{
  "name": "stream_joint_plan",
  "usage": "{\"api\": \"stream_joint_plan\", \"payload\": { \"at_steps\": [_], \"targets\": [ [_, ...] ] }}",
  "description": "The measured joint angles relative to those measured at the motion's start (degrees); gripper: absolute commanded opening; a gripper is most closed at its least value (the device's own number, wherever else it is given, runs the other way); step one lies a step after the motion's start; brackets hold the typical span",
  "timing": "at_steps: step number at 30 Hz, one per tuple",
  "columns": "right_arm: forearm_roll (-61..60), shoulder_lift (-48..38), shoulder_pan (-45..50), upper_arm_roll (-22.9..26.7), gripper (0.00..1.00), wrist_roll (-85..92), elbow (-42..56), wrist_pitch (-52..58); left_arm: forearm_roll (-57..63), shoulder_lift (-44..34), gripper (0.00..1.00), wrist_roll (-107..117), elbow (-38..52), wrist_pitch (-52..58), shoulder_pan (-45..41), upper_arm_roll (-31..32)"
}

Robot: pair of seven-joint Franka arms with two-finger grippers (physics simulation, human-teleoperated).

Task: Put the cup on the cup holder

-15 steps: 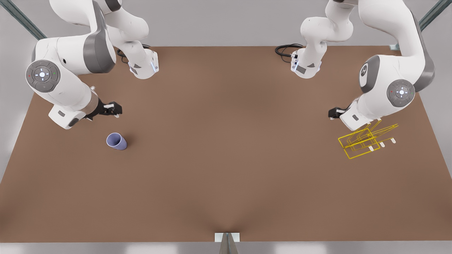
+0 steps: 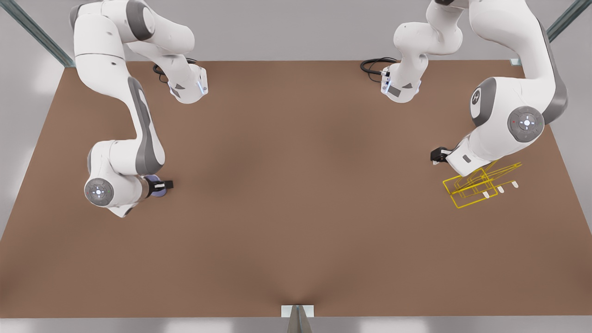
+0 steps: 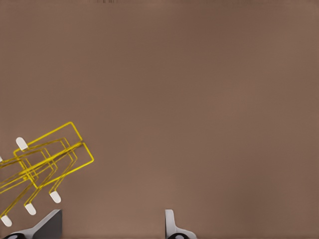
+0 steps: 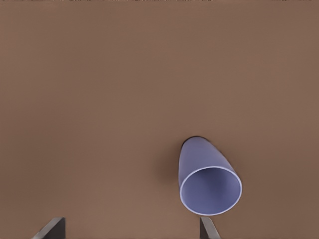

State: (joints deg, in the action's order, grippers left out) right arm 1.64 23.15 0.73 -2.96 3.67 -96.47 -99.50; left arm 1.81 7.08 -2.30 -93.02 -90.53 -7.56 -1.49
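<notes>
One cup (image 2: 156,192) is being largely hidden in the front view by the right gripper (image 2: 162,186), near the front view's left; in the right wrist view the cup (image 4: 208,179) is seen standing on the brown table (image 2: 296,231), open mouth up, beside one parted fingertip (image 4: 208,230), ungrasped. One cup holder (image 2: 476,185) is sitting farther off at the front view's right, partly covered by the left gripper (image 2: 439,155), whose fingers (image 3: 172,224) are being held spread and are cut off by the frame edge beside the holder (image 3: 45,164).
</notes>
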Motion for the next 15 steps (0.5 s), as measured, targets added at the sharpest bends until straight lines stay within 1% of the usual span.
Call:
{"api": "stream_joint_plan", "payload": {
  "at_steps": [3,6,7,9,11,15],
  "targets": [
    [-2.1,-0.19,-0.82,0.9,1.0,1.46,-4.88,-7.61,0.0,0.35,1.0,-0.05,0.0,-0.14,0.01,0.0],
    [-4.41,-0.99,-1.06,1.83,1.0,3.57,-5.98,-13.09,0.0,0.43,1.0,-0.09,-0.03,-0.15,0.0,0.0],
    [-5.26,-2.46,-1.14,2.08,1.0,4.33,-7.62,-14.46,0.0,0.44,1.0,-0.1,-0.01,-0.15,-0.01,0.0],
    [-6.41,-6.15,-1.39,2.47,1.0,5.96,-14.0,-18.25,0.0,0.44,1.0,-0.13,0.0,-0.15,-0.01,0.0],
    [-7.03,-8.3,-1.9,3.62,1.0,7.61,-17.02,-19.86,0.0,0.45,1.0,-0.15,0.0,-0.13,0.0,0.0],
    [-7.43,-8.81,-1.36,6.3,1.0,10.45,-17.77,-19.97,0.0,0.45,1.0,-0.2,-0.07,-0.07,0.0,0.0]
  ]
}}
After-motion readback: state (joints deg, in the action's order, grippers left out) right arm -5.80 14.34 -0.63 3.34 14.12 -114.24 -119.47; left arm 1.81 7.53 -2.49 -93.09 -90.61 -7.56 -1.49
